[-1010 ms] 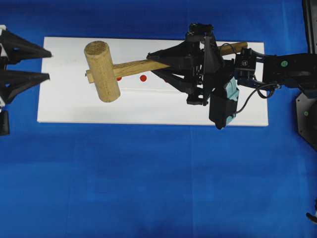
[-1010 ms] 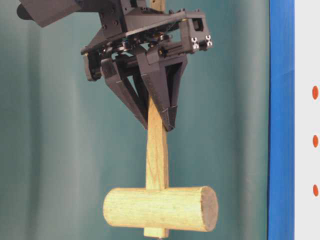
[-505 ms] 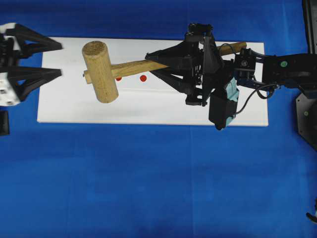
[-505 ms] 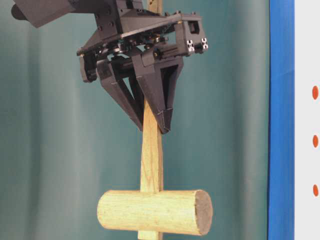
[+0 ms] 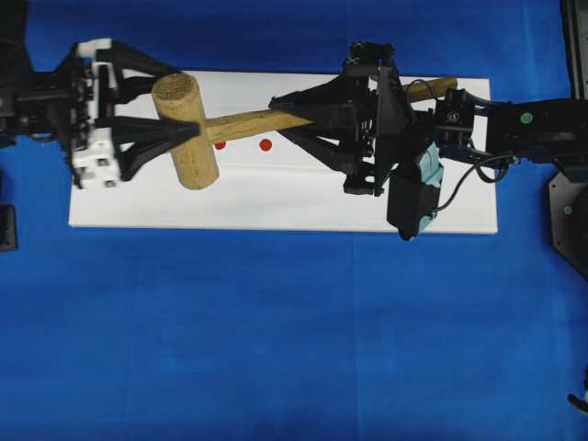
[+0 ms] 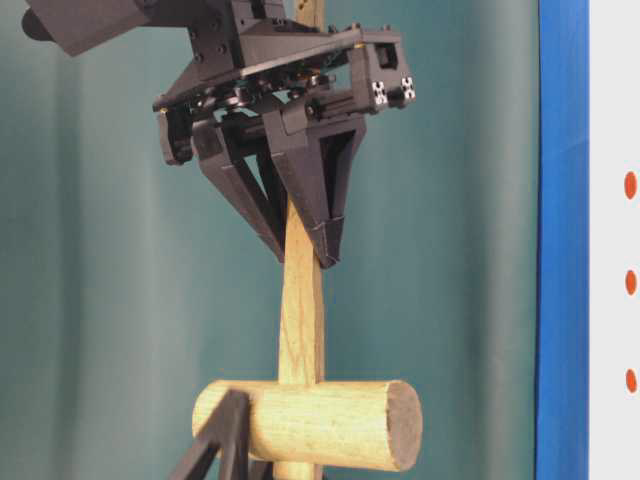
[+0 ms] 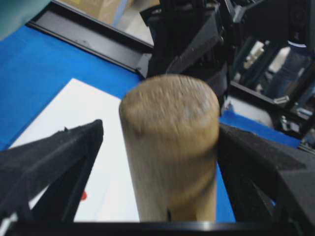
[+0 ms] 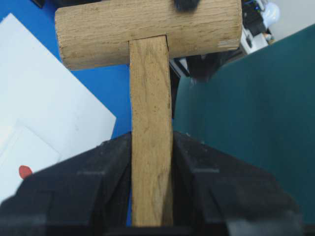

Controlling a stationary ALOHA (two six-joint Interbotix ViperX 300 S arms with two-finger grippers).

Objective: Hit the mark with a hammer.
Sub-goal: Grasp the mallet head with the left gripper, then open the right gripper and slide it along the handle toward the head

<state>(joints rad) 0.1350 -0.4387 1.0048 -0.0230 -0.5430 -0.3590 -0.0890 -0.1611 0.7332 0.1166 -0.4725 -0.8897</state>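
A robotics lab: blue-covered bench (image 5: pixel 276 331), teal backdrop curtain (image 6: pixel 100 300).

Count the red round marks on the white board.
3. The red round marks line up on the flat white board at the table-level view's right edge: top, middle, bottom. Overhead shows two; the right tool, gripping the wooden hammer, likely hides the third.

A blue bench (image 5: pixel 276 349) carries a flat white board (image 5: pixel 276 197), which lies lengthwise along the far half in the overhead view. Small red dots (image 5: pixel 265 144) sit on the board near its middle; more red dots (image 6: pixel 630 184) show in the table-level view.
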